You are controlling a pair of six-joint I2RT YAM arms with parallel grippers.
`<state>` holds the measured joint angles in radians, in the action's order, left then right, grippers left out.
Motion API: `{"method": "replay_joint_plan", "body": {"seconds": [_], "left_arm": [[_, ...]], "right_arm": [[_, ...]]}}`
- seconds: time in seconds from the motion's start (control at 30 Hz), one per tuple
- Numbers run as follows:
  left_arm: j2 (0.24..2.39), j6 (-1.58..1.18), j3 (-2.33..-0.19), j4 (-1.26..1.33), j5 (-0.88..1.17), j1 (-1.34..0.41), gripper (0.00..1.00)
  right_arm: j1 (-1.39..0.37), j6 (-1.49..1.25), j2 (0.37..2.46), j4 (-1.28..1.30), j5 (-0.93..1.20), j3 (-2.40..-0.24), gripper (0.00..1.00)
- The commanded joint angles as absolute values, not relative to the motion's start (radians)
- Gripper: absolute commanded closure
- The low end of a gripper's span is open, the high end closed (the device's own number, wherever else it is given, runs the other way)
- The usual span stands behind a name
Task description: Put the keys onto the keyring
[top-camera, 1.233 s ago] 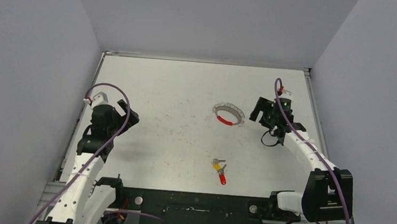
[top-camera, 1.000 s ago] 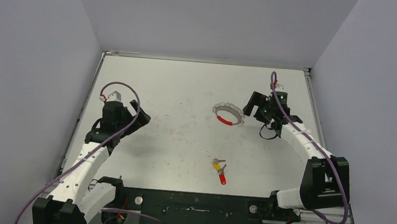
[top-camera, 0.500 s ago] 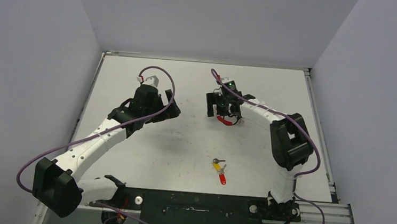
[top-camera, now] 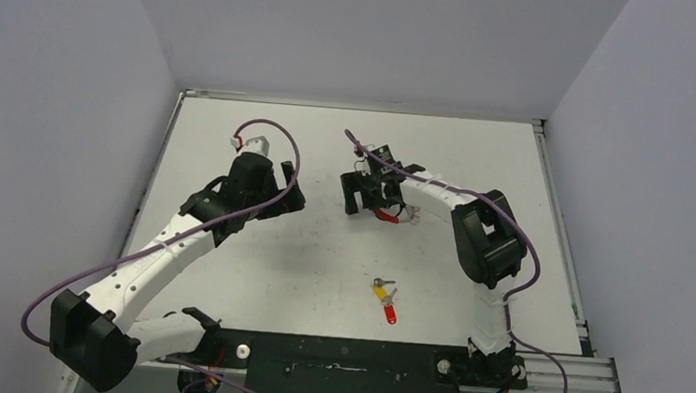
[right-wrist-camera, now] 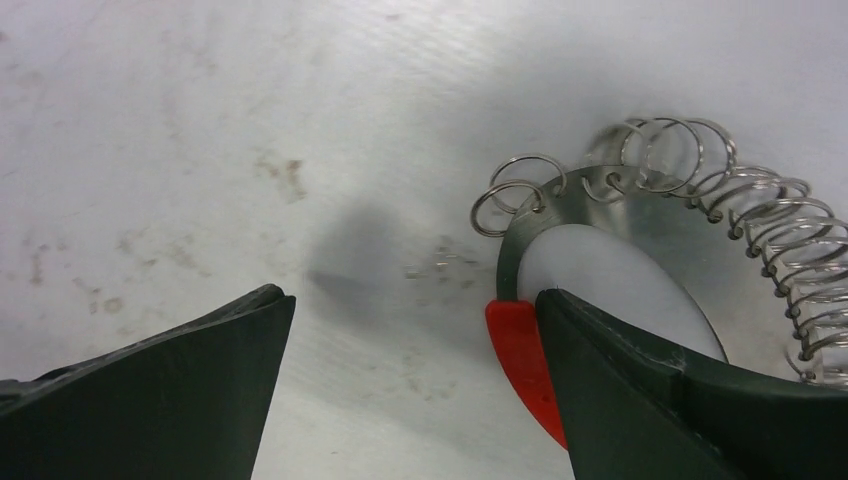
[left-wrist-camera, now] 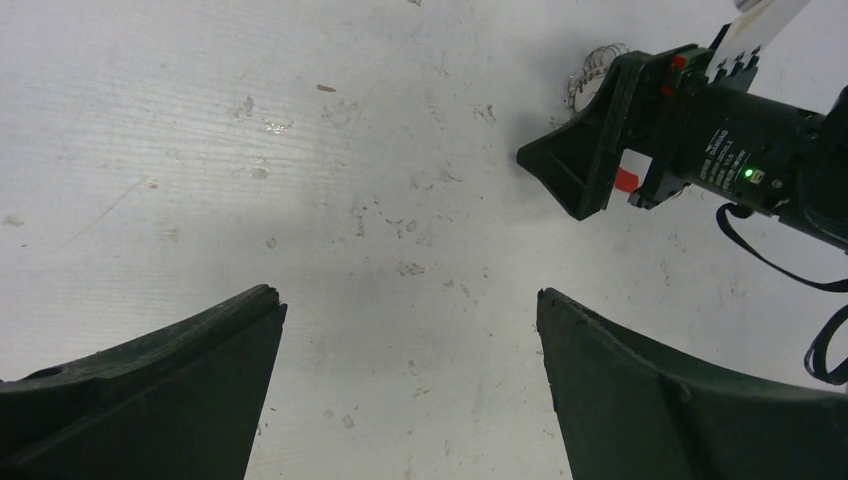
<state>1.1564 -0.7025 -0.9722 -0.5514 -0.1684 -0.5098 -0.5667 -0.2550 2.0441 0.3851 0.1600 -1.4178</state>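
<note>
The right claw (right-wrist-camera: 408, 300) stands wide open with nothing between its fingers. One finger (right-wrist-camera: 640, 390) lies over the keyring (right-wrist-camera: 650, 185), covering part of the red sleeve (right-wrist-camera: 518, 345) and the loop's inside. Whether it touches the wire cannot be told. The other finger is over bare counter (top-camera: 330, 139), apart from the ring. Small silver rings and a stretch of coiled wire show past the covering finger.

A little over a second ago this claw hung to the right of the keyring, near the right edge of the counter. It has since swung left across the ring and now sits over the ring's left side, farther left than half a second ago. The ring itself lies about where it did, at mid-counter, and is mostly hidden in the top view. Any small shift cannot be told.

The left claw (left-wrist-camera: 410, 300) is also spread wide and holds nothing, over bare, scuffed counter to the left of the right claw. Its arm, folded by the left edge at first, has reached out towards the middle, then eased back slightly in the last half second.

The keys (top-camera: 383, 299) lie together well nearer than the ring, towards the near edge. The yellow head (top-camera: 380, 291) lies just beyond the red head (top-camera: 391, 316). They have not moved, and neither claw is close to them.
</note>
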Motion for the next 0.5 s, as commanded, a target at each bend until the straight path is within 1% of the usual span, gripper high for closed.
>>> {"method": "replay_joint_plan", "body": {"seconds": [0.0,0.13,0.23,0.33,0.47], "left_arm": [[1.065,-0.698,-1.012,-0.607,-0.274,-0.511,0.03],[0.998,-0.710,-0.988,-0.625,-0.323,-0.508,0.03],[0.943,-0.729,-0.964,-0.631,-0.351,-0.505,0.03],[0.901,-0.734,-0.943,-0.638,-0.371,-0.499,0.03],[0.868,-0.729,-0.926,-0.641,-0.381,-0.489,0.03]], "right_arm": [[-0.663,-0.303,2.024,0.393,0.356,-1.360,0.03],[-0.740,-0.375,1.964,0.316,0.509,-1.301,0.02],[-0.770,-0.407,1.894,0.285,0.535,-1.277,0.01],[-0.767,-0.385,1.763,0.327,0.437,-1.280,0.00],[-0.764,-0.304,1.591,0.461,0.156,-1.300,0.00]]}}
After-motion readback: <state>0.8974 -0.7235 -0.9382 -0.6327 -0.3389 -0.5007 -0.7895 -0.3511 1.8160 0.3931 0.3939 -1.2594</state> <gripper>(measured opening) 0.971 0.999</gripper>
